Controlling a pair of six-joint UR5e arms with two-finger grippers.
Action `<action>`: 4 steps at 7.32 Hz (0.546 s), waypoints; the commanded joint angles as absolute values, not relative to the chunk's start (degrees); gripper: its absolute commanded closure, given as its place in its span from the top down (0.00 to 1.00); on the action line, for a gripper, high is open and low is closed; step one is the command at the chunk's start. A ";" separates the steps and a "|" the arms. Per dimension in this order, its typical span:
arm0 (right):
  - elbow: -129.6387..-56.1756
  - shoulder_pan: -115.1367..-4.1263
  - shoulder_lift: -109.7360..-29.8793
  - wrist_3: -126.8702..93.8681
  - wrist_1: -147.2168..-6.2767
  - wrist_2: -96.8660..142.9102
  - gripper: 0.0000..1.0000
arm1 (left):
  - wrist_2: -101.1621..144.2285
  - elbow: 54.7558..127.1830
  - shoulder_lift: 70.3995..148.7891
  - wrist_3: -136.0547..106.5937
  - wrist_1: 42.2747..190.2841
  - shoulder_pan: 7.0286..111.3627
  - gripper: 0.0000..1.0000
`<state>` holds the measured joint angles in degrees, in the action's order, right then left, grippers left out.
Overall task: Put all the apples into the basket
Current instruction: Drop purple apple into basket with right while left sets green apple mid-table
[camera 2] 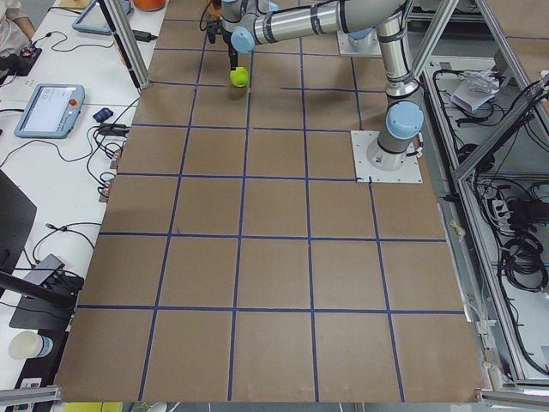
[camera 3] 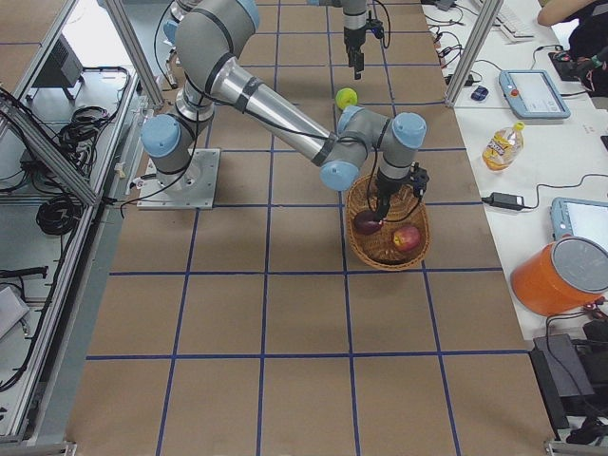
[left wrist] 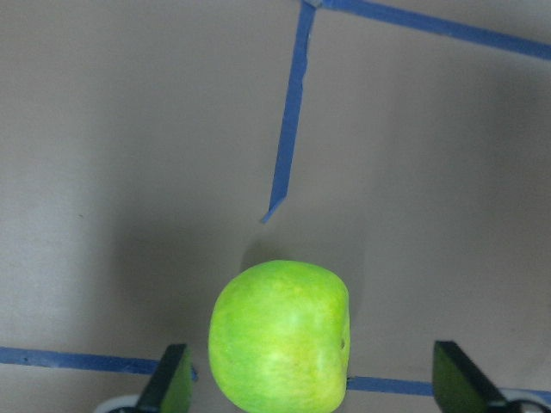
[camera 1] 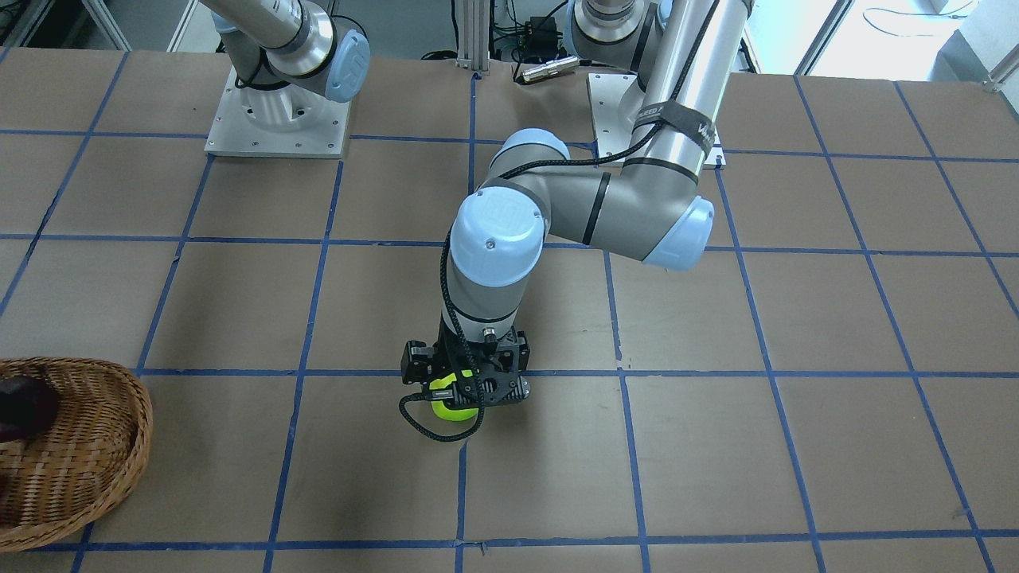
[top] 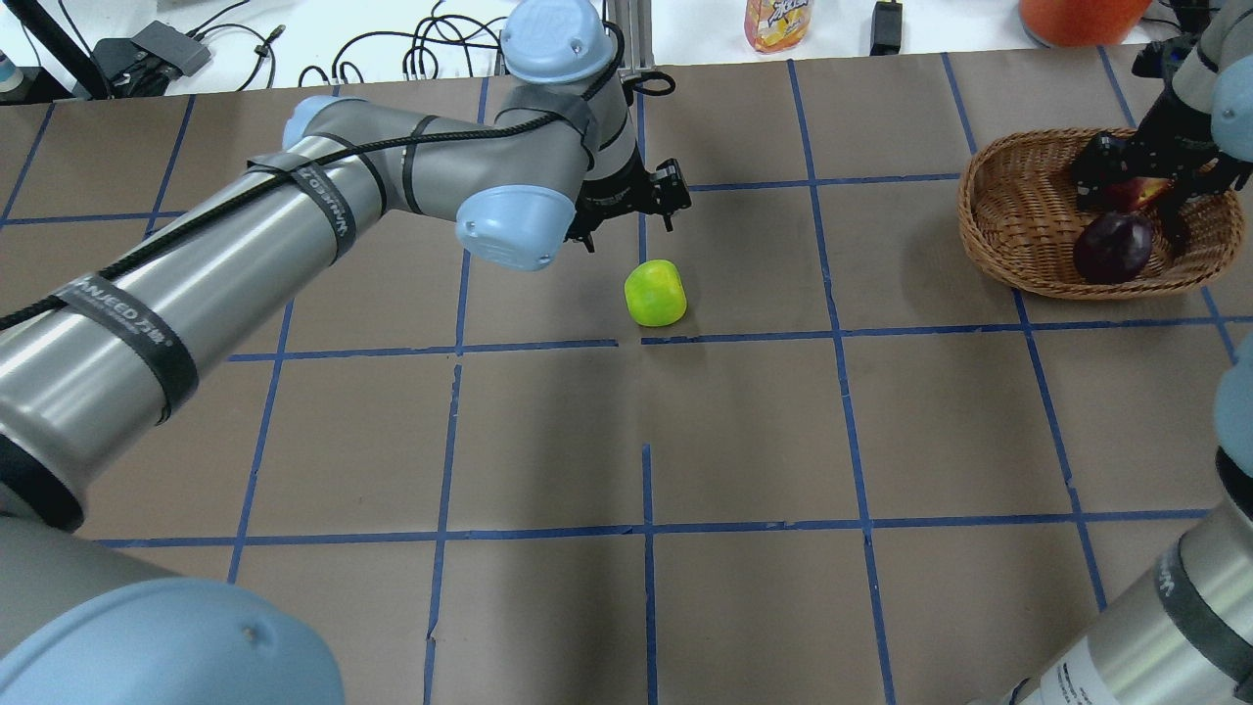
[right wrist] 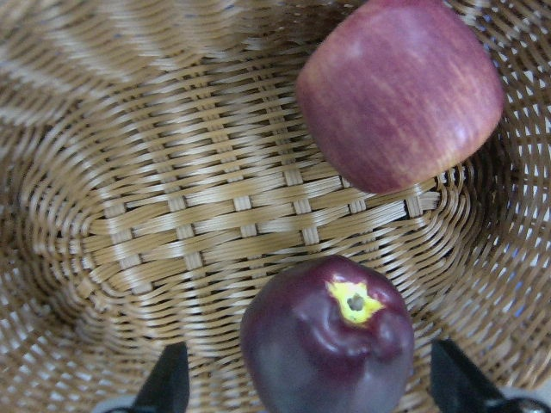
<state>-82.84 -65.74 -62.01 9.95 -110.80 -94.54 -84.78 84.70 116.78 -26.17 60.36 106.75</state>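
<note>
- left claw [left wrist: 314,383] spread wide over the yellow-green apple [top: 656,293], which lies on the bench [top: 744,441] near its middle (no finger touching it);
- right claw [right wrist: 310,383] spread too, over the basket [top: 1018,245] at the far right; maroon apple [right wrist: 327,344] and red apple [right wrist: 398,93] lie inside, side by side.

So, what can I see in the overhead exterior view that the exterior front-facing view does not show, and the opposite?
Only the overhead view shows the red apple and the right gripper over the basket. It also shows the green apple uncovered. Only the front-facing view shows the arms' mounting plates. Both show the left gripper, the green apple, the basket and the maroon apple inside it.
</note>
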 commanded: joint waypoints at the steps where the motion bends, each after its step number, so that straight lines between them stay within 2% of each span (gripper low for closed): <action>1: -82.44 -75.88 -64.95 -6.15 -108.55 -94.22 1.00 | -85.25 84.90 110.16 -17.54 70.70 102.07 1.00; 4: -82.71 -92.41 -64.51 -32.61 -109.33 -89.85 1.00 | -86.65 85.25 103.21 -1.02 81.79 93.90 1.00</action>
<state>-82.65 -86.10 -64.61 -22.37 -109.07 -92.45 -86.03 85.14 105.98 -7.79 77.35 97.28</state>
